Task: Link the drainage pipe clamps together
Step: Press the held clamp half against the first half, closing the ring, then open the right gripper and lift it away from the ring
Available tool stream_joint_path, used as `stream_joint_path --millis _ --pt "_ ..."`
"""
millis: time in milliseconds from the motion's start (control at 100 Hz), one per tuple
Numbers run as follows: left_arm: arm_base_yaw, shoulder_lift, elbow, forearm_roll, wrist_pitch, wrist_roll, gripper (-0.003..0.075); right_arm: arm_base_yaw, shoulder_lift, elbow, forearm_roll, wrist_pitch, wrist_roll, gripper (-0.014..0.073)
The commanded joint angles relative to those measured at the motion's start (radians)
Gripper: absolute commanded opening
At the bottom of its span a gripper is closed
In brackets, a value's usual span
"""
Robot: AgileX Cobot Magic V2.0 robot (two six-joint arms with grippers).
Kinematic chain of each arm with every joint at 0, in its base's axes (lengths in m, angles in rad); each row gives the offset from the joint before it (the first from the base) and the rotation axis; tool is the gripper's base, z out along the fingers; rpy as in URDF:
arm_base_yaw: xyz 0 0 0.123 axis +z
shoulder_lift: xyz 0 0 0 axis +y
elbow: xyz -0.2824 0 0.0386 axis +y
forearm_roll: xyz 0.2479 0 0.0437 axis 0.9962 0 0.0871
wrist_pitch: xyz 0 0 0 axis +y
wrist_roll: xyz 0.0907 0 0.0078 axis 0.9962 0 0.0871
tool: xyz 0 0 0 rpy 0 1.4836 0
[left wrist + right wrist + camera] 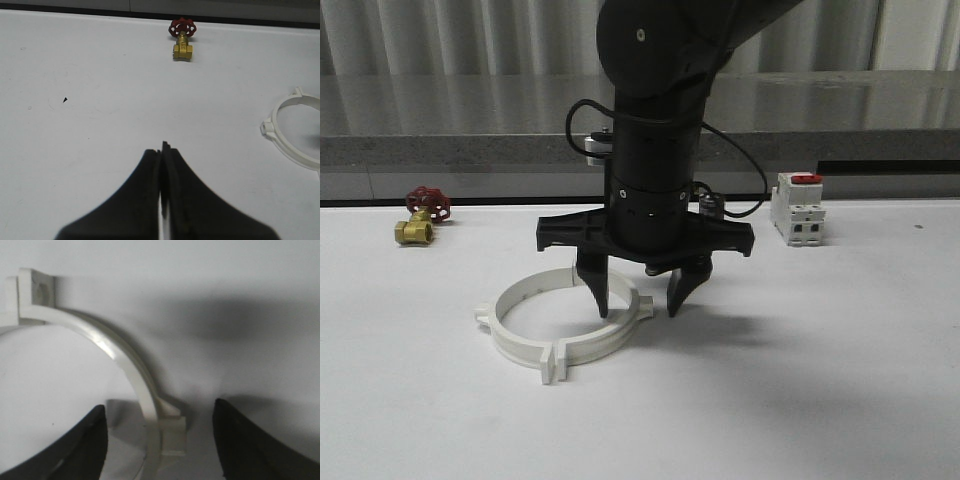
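Observation:
The two white drainage pipe clamps lie on the table closed into one ring, the left half meeting the right half. I cannot tell if the joints are latched. My right gripper (639,308) hangs open astride the ring's right side, one finger inside and one outside. In the right wrist view the ring wall (116,354) and an outer lug (172,432) lie between the open fingers of the right gripper (160,407), untouched. My left gripper (162,148) is shut on nothing, well clear of the ring (292,154).
A brass valve with a red handwheel (420,215) (182,40) sits at the back left of the white table. A white breaker with a red top (798,208) stands at the back right. A grey ledge (440,150) runs behind the table.

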Motion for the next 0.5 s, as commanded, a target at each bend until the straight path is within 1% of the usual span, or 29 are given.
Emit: stream_joint_path --millis 0,210,360,490 --pt "0.002 0.002 -0.027 0.002 -0.068 0.002 -0.0021 -0.001 -0.056 -0.034 -0.014 -0.01 -0.001 0.0489" --pt "0.002 0.002 -0.027 0.002 -0.068 0.002 -0.0021 -0.02 -0.137 -0.063 -0.028 -0.013 -0.066 0.0489" --pt "0.002 0.002 -0.027 0.002 -0.068 0.002 -0.0021 -0.067 -0.223 -0.061 -0.033 0.03 -0.131 0.0489" --pt "0.002 0.002 -0.027 0.002 -0.068 0.002 -0.0021 -0.115 -0.324 -0.012 -0.083 0.051 -0.156 0.0489"
